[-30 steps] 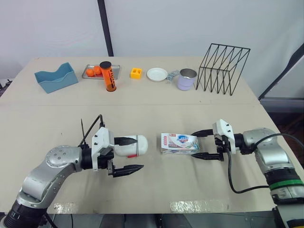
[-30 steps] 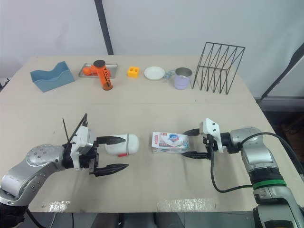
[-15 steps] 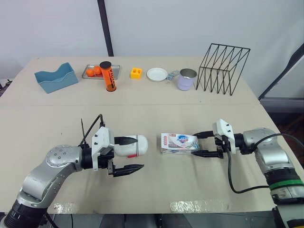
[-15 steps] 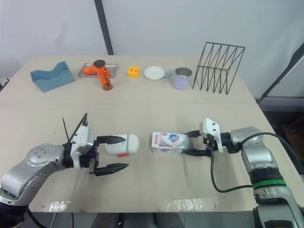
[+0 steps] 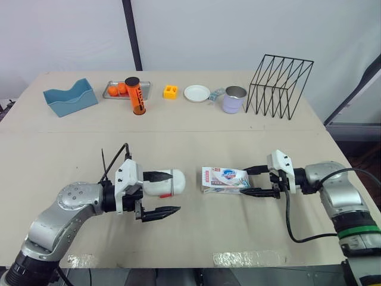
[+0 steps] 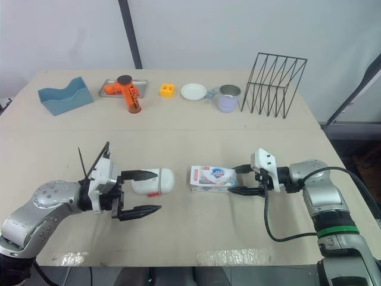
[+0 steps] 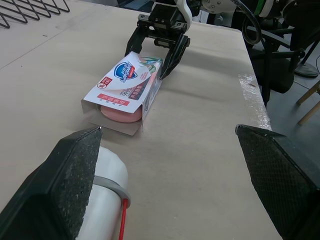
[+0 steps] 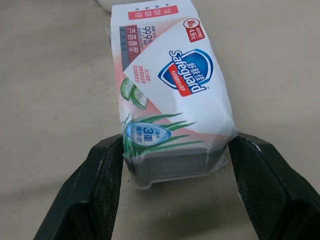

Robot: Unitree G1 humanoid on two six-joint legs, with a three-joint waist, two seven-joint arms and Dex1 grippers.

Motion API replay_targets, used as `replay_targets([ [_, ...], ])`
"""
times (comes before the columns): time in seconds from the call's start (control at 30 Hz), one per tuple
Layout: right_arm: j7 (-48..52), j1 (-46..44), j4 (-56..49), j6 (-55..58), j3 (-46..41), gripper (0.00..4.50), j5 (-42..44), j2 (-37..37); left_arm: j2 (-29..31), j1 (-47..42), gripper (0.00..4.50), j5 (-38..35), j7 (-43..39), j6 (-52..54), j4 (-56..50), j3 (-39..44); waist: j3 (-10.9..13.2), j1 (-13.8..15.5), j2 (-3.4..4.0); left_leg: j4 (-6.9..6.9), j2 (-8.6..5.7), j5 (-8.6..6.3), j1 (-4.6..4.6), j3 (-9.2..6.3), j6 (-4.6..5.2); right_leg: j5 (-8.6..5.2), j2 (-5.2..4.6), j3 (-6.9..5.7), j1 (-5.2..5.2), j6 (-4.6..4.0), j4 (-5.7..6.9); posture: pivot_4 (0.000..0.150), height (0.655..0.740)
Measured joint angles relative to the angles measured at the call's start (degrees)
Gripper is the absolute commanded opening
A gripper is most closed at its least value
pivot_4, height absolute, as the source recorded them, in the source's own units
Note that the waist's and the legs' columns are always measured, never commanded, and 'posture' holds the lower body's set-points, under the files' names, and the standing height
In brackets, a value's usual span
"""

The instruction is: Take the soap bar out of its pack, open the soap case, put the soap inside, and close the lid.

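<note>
The soap pack, white with a blue and red logo, lies flat at the table's middle. Its open end faces the left arm, and the pink soap bar shows inside. My right gripper is shut on the pack's far end, with a finger pressed against each side. The white soap case, closed and ringed by a grey band, lies to the left of the pack. My left gripper stands open at the case, with one finger over it and the other off to its near side.
Along the table's far edge stand a blue holder, a metal tray with oranges, an orange bottle, a yellow block, a white plate, a mug and a black wire rack.
The right gripper's fingers have closed in from a wide stance onto the end of the soap pack. The left arm and the soap case have not moved.
</note>
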Motion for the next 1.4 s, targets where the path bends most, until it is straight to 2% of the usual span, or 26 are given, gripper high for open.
replay_targets([
  [0.07,0.0,0.0,0.2,0.0,0.0,3.34,0.0,0.0,0.0,0.0,4.50,0.3,0.0,-0.2,0.0,0.0,0.0,0.0,0.00,0.00,0.00,0.00,0.00,0.00,0.00,0.00,0.00,0.01,0.00,0.00,0.00,0.150,0.7400],
  [0.17,0.0,0.0,0.2,0.0,0.0,2.56,0.0,0.0,0.0,0.0,4.50,0.4,-0.1,-0.5,0.2,0.0,0.0,0.0,0.00,0.00,0.00,0.00,0.00,0.00,0.00,0.00,0.00,0.00,0.00,0.00,0.00,0.150,0.7400],
  [1.4,-0.6,0.0,0.2,-0.6,-0.1,2.56,0.1,0.0,-0.4,0.3,4.50,0.8,-0.4,-0.9,0.5,-0.4,0.0,0.0,0.00,0.00,0.00,0.00,0.00,0.00,0.00,0.00,0.00,0.00,0.00,0.00,0.00,0.150,0.7400],
])
